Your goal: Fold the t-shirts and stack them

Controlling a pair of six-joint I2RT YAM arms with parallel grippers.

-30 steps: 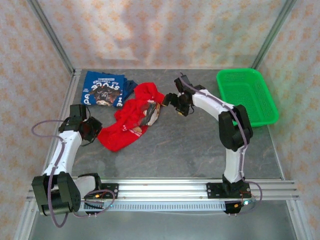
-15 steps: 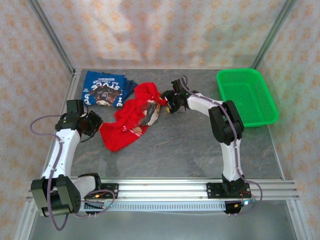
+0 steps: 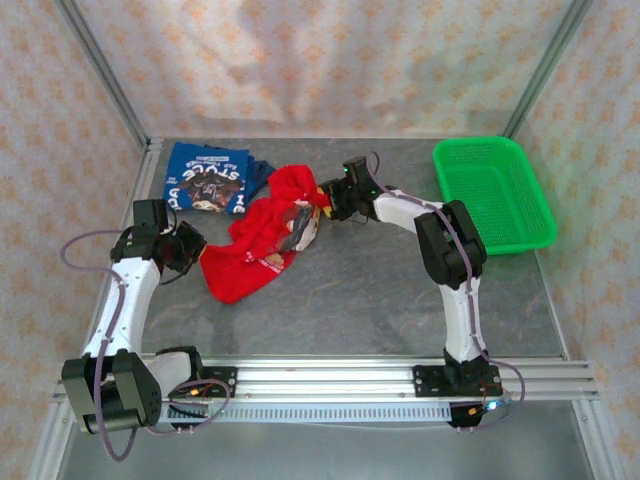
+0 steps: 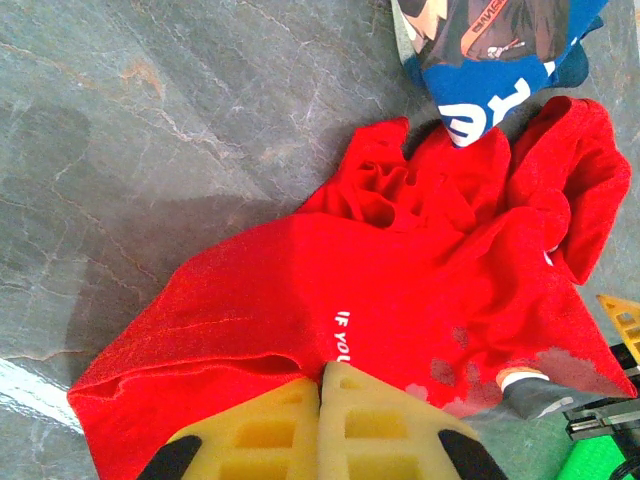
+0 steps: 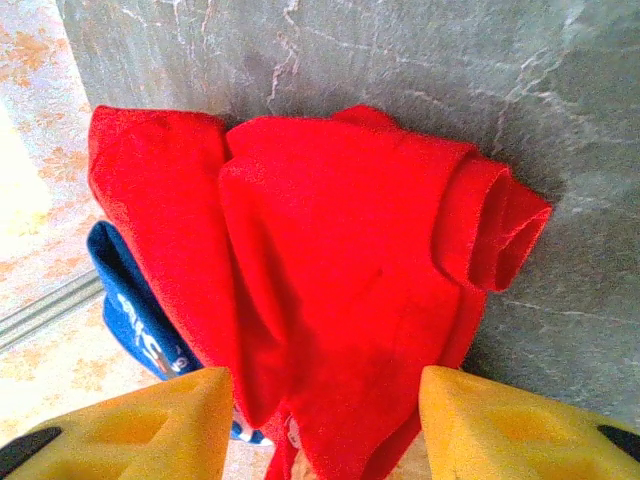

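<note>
Left claw [image 4: 320, 375]: pinched shut on the near-left edge of the red shirt [image 3: 255, 250].
Right claw [image 5: 325, 400]: has swung left to the shirt's far-right sleeve and is narrowing, with cloth between its jaws.
Blue shirt [image 3: 205, 178]: far left on the table [image 3: 380, 290].
Meaning: probably a two-handed spread next.

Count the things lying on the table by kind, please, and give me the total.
T-shirts: 2 (red t-shirt, blue t-shirt)
Baskets: 1 (green basket)
Total: 3
</note>
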